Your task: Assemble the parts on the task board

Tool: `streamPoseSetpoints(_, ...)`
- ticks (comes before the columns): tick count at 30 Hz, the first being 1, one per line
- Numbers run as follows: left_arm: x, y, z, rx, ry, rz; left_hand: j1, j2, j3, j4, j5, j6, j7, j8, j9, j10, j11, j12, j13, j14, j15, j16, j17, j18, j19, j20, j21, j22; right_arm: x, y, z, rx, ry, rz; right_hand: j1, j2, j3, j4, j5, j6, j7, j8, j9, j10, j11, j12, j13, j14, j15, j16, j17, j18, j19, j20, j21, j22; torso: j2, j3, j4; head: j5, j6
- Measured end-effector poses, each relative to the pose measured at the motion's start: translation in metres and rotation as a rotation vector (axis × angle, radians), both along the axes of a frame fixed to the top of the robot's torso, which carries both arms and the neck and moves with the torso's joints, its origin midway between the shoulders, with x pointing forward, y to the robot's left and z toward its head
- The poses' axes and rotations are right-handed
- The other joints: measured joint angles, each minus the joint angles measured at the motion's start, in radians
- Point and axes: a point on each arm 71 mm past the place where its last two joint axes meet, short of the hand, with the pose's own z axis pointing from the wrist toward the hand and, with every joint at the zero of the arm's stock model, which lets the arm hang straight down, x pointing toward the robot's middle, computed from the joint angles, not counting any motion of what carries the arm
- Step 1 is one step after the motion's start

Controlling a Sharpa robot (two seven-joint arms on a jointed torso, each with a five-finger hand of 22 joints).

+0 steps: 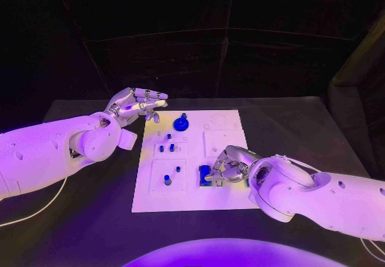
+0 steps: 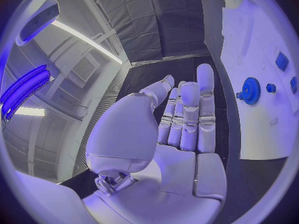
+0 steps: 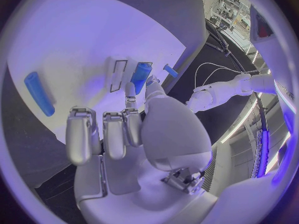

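The white task board (image 1: 192,194) lies mid-table. At its near middle my right hand (image 1: 230,168) touches a lying blue part (image 1: 205,175) with thumb and a finger; the right wrist view shows that blue part (image 3: 140,77) beside a rectangular slot, the other fingers (image 3: 79,134) curled. A blue bar (image 3: 39,93) lies on the board close by. My left hand (image 1: 136,103) hovers off the board's far left corner, holding nothing, its fingers (image 2: 187,117) straight. A blue gear (image 1: 182,123) stands at the far end, also the blue gear (image 2: 251,90) in the left wrist view.
Small blue pegs stand on the board's left half: one peg (image 1: 168,136), a pair (image 1: 166,148), and two nearer pegs (image 1: 167,179). The black table (image 1: 305,128) runs around the board. A white cable (image 1: 32,208) trails at the left.
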Motion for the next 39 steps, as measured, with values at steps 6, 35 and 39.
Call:
streamPoseSetpoints(6,0.0,0.0,0.0,0.0,0.0,0.0,0.0,0.0,0.0,0.0,0.0,0.0,0.0,0.0,0.0,0.0,0.0,0.0,0.0,0.0,0.0,0.0,0.0,0.0,0.0,0.0,0.0,0.0,0.002,0.0,-0.001,-0.014,-0.015,0.006,0.011,0.011,0.007,-0.015,-0.002,0.002,-0.002,0.005,0.002,0.0,0.0,0.0,0.0,0.002,-0.002,0.0,0.0,0.0,0.0,0.0,0.0,0.0,0.0,-0.0005,0.0001,-0.002,-0.002)
streamPoseSetpoints(35,0.0,0.002,0.0,0.001,0.001,0.002,0.0,0.0,0.0,0.0,0.0,0.0,0.0,0.0,0.0,-0.004,0.004,0.007,0.0,-0.004,0.004,0.0,0.0,0.0,0.0,0.0,-0.004,-0.001,0.001,-0.094,0.013,0.021,-0.064,-0.072,-0.011,0.014,-0.029,-0.032,0.182,-0.068,0.039,-0.06,-0.031,0.002,0.017,-0.049,0.001,0.001,0.013,-0.018,0.001,0.0,0.003,0.011,-0.007,0.0,-0.003,-0.0004,-0.0066,-0.027,0.003)
streamPoseSetpoints(39,0.0,0.001,0.0,0.0,0.001,0.0,0.0,0.0,0.0,0.0,0.0,0.0,0.0,0.0,0.0,-0.004,0.004,0.007,0.0,-0.004,0.004,0.0,0.0,0.0,0.0,0.0,-0.004,-0.001,0.0,-0.107,0.012,-0.006,-0.058,-0.087,-0.011,0.014,-0.042,-0.033,0.211,-0.051,0.031,-0.06,-0.03,0.002,0.017,-0.049,0.001,0.001,0.013,-0.018,0.001,0.0,0.003,0.011,-0.007,0.0,-0.004,-0.0002,-0.011,-0.033,0.005)
